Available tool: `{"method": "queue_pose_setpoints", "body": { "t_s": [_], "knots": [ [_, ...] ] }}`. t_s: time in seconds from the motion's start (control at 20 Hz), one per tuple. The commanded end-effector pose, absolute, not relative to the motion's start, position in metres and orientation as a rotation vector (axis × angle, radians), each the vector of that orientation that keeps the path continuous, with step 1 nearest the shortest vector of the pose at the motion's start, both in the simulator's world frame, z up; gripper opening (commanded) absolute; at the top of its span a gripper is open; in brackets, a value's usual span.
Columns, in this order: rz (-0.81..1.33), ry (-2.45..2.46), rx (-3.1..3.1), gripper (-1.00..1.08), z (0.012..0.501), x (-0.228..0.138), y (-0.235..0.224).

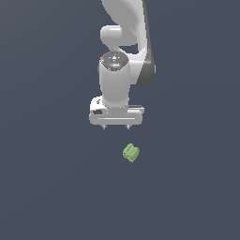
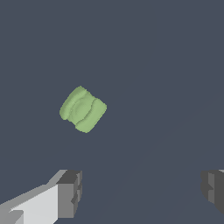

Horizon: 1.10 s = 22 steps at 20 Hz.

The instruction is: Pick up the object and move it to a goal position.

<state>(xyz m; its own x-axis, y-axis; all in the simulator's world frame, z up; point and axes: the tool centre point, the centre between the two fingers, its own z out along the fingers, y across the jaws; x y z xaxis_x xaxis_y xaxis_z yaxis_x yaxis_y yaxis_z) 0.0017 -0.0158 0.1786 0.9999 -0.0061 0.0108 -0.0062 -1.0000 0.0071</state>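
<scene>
The object [image 1: 131, 153] is a small light-green ridged, barrel-shaped chunk lying on the dark grey floor. In the exterior view it sits a little below and to the right of my white gripper [image 1: 116, 127]. The gripper points down, well above the floor, with its two short fingertips wide apart and nothing between them. In the wrist view the object [image 2: 82, 109] lies ahead of the open gripper [image 2: 140, 190], off its centre line, nearer one grey finger pad [image 2: 70, 194]. The gripper and the object are apart.
The white arm [image 1: 124, 42] rises behind the gripper toward the exterior view's top. A plain dark grey floor [image 1: 47, 187] surrounds everything. No goal marker shows.
</scene>
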Motion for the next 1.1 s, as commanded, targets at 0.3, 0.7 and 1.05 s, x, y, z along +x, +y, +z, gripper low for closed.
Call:
{"method": "queue_pose_setpoints", "body": {
  "t_s": [0.3, 0.7, 1.05],
  "knots": [
    [0.006, 0.059, 3.121, 1.0, 0.177, 0.003, -0.006],
    [0.001, 0.092, 3.113, 1.0, 0.177, 0.004, -0.001],
    [0.002, -0.001, 3.119, 1.0, 0.17, 0.009, 0.004]
  ]
}}
